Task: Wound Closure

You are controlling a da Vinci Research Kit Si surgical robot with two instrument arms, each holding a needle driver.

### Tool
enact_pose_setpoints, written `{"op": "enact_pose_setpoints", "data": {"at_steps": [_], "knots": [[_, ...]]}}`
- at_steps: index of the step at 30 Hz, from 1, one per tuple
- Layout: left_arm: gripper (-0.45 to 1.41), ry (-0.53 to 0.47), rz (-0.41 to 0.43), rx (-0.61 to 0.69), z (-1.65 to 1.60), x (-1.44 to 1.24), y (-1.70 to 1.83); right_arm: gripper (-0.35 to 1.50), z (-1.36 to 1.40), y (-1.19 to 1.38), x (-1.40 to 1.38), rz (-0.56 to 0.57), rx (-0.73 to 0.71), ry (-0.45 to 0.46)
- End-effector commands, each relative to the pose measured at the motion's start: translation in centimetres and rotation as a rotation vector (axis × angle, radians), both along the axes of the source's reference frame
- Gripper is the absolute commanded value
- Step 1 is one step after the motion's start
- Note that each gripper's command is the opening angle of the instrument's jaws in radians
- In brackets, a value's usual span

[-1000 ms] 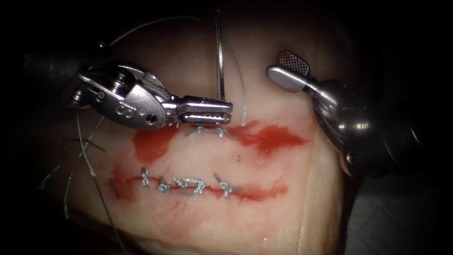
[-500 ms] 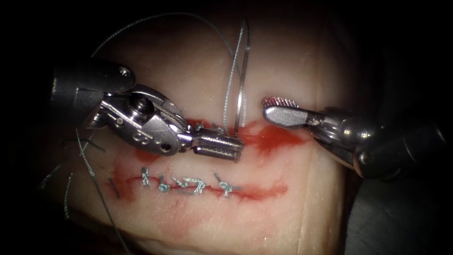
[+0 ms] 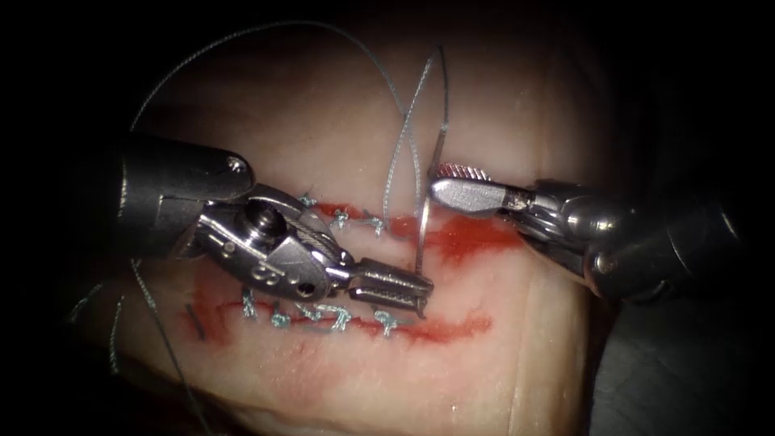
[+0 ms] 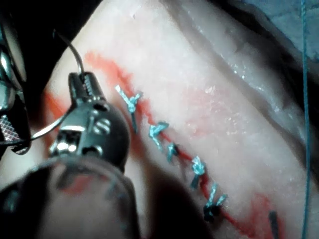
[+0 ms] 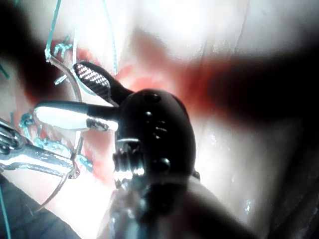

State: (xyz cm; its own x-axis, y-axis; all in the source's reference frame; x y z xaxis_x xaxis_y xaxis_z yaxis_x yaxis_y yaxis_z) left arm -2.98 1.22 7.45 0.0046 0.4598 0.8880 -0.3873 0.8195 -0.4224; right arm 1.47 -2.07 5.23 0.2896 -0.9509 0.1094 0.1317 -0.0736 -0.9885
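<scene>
- The left arm's steel pincer (image 3: 404, 288) was pressed together on one end of the thin curved steel needle (image 3: 429, 198), just above the lower, stitched cut (image 3: 323, 316) in the pale slab of pork tissue (image 3: 484, 379).
- From that grip the needle rose clear of the tissue, past the upper cut (image 3: 355, 220), its far end arching beyond the right pincer. It was not in the tissue.
- Over the last second the left pincer had carried the needle from the upper cut down towards the lower one.
- The right arm's steel pincer (image 3: 452, 184) stood spread and held nothing; its tips lay just beside the needle's shaft, above the right end of the upper cut, having closed in on the needle during that second.
- The grey-blue thread (image 3: 401, 137) looped above the upper cut and trailed off past the left tool.
- Progress, as judged: the lower cut carried a full row of blue-grey stitches (image 4: 162, 134); the upper cut carried a few stitches at its left part, while its right part, under a patch of red fluid (image 3: 468, 238), looked unclosed.
- Short dark cut ends of thread (image 3: 194, 319) lay by the left end of the lower cut.
</scene>
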Motion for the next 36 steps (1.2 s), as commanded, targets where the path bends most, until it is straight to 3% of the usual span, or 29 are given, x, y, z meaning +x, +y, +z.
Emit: {"op": "enact_pose_setpoints", "data": {"at_steps": [1, 5, 8, 10, 11, 12, 28, 29, 30, 32, 34, 36], "knots": [[-0.45, 0.002, 0.008, 0.007, 0.05, -0.06, -0.01, 0.91, 0.04, -0.02, 0.1, -0.006, -0.015, 0.004], [-0.45, 0.013, 0.019, 0.016, 0.08, -0.08, -0.05, 0.84, 0.05, -0.01, 0.11, -0.018, -0.052, 0.007], [-0.45, 0.018, 0.025, 0.029, 0.1, -0.09, -0.08, 0.69, 0.05, -0.01, 0.11, -0.038, -0.073, 0.023], [-0.45, 0.019, 0.027, 0.033, 0.1, -0.1, -0.09, 0.37, 0.05, -0.01, 0.11, -0.056, -0.08, 0.036], [-0.45, 0.02, 0.028, 0.039, 0.1, -0.1, -0.09, 0.09, 0.05, -0.01, 0.11, -0.058, -0.079, 0.038], [-0.45, 0.018, 0.031, 0.04, 0.09, -0.1, -0.09, -0.35, 0.06, -0.01, 0.11, -0.055, -0.078, 0.036], [-0.45, 0.017, 0.037, 0.051, 0.05, -0.11, -0.09, -0.35, 0.1, -0.04, 0.11, -0.042, -0.166, -0.023], [-0.45, 0.017, 0.037, 0.051, 0.04, -0.11, -0.09, -0.32, 0.09, -0.03, 0.12, -0.043, -0.187, -0.031], [-0.45, 0.016, 0.037, 0.052, 0.04, -0.1, -0.08, 0.36, 0.09, -0.02, 0.12, -0.041, -0.187, -0.029], [-0.45, 0.015, 0.039, 0.052, 0.04, -0.1, -0.08, 0.76, 0.08, -0.05, 0.12, -0.039, -0.191, -0.023], [-0.45, 0.015, 0.039, 0.053, 0.04, -0.1, -0.08, 0.93, 0.08, -0.08, 0.12, -0.044, -0.194, -0.019], [-0.45, 0.014, 0.04, 0.053, 0.04, -0.1, -0.08, 0.94, 0.08, -0.08, 0.14, -0.054, -0.195, -0.01]]}}
